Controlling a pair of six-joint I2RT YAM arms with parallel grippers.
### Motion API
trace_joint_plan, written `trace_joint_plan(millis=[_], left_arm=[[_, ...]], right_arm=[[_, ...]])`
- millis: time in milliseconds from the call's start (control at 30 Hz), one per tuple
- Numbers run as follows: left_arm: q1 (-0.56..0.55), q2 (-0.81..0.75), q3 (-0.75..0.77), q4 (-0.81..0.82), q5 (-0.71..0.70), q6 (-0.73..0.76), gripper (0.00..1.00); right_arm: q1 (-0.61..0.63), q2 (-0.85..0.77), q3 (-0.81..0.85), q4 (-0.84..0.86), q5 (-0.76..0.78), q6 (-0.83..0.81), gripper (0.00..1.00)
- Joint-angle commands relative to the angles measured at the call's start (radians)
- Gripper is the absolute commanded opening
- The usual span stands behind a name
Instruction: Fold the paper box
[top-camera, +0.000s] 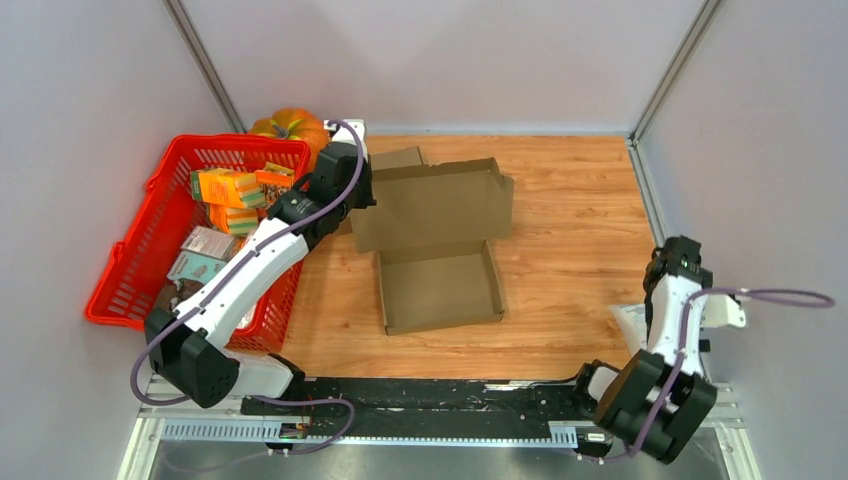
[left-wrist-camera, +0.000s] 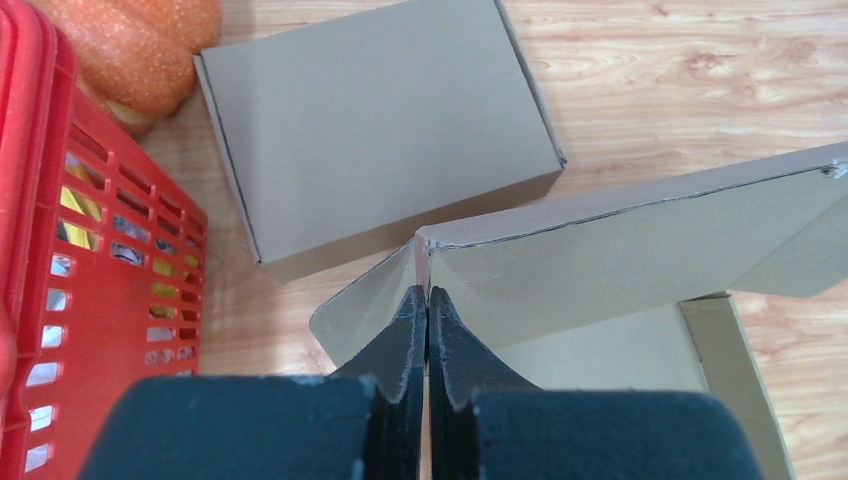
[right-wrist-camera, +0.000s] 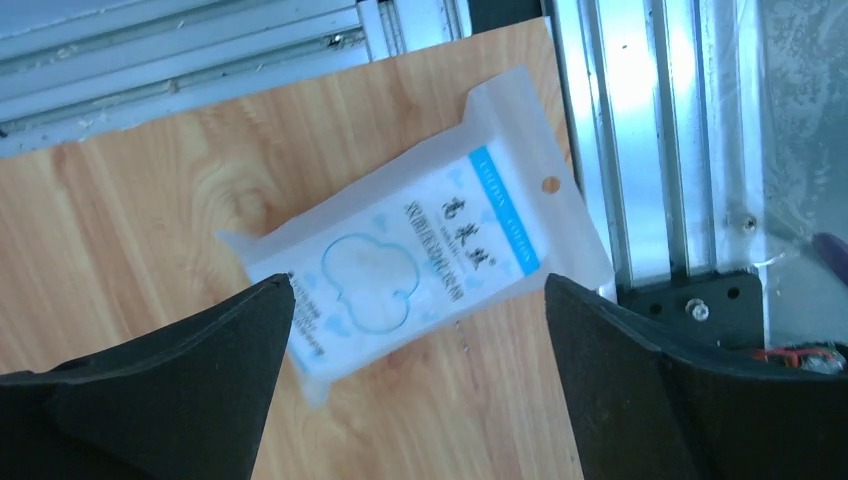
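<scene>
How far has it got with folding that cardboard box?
Done: the paper box has its tray walls standing. In hand: the left gripper is shut on a corner of the lid, holding it raised. Left: closing the lid, which stands open. The right gripper hangs open over a white packet, apart from the box.

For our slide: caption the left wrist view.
Left pincer pinches a flap of the paper box beside a red basket.

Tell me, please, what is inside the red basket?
The red basket holds orange boxes at the far end and paler cartons nearer the middle. The left arm crosses its near right part, hiding whatever lies beneath.
</scene>
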Motion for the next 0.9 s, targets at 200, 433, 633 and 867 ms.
trace_joint_plan(millis=[200,433,633,867], left_arm=[[-0.012,-0.065,-0.031,0.029,0.055,-0.001,0.00],[-0.012,-0.067,-0.026,0.027,0.072,0.002,0.00],[-0.012,-0.079,-0.028,0.035,0.068,0.004,0.00],[-0.012,-0.090,-0.025,0.018,0.052,0.025,0.00]], right_arm=[[-0.308,-0.279,-0.315,0.452,-0.115,-0.218,1.00],[-0.328,-0.170,-0.378,0.565,-0.349,-0.226,1.00],[0.041,-0.133,-0.349,0.564,-0.422,0.010,1.00],[0.463,0.008,-0.085,0.467,-0.405,-0.122,1.00]])
